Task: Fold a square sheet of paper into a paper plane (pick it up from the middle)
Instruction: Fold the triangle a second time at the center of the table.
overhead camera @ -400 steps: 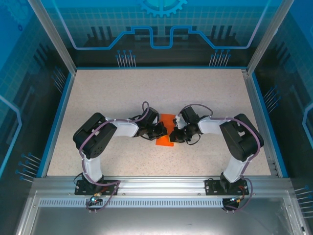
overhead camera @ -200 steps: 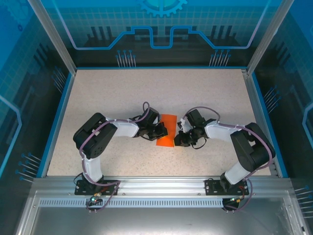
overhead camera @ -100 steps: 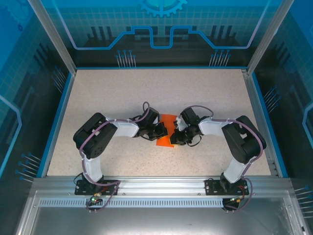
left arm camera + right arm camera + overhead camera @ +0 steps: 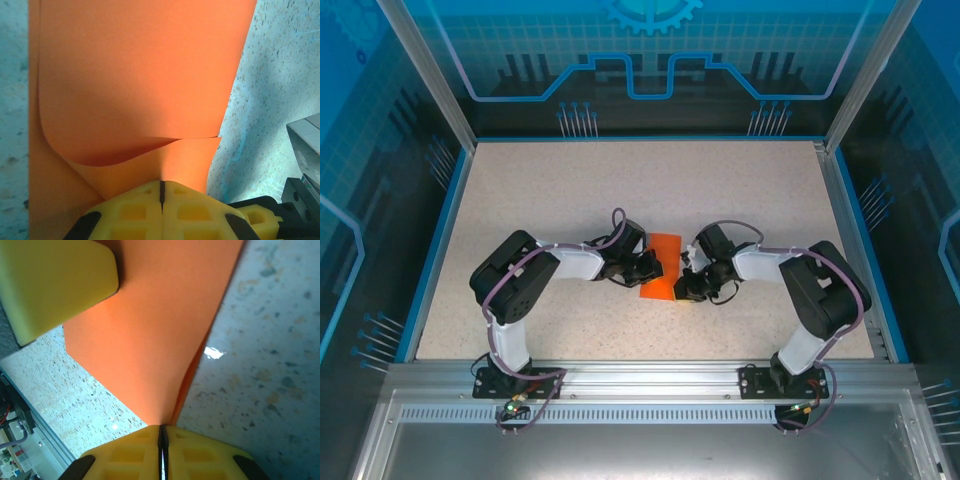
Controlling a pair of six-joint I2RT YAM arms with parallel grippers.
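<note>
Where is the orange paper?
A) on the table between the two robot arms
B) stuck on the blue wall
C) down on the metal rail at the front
A: the orange paper lies on the speckled table, right between the left arm and the right arm.

Top view is bright, even, sharp; wrist views blur at close range; shadow sits under the curled square sheet of paper; glare spots the table.
</note>
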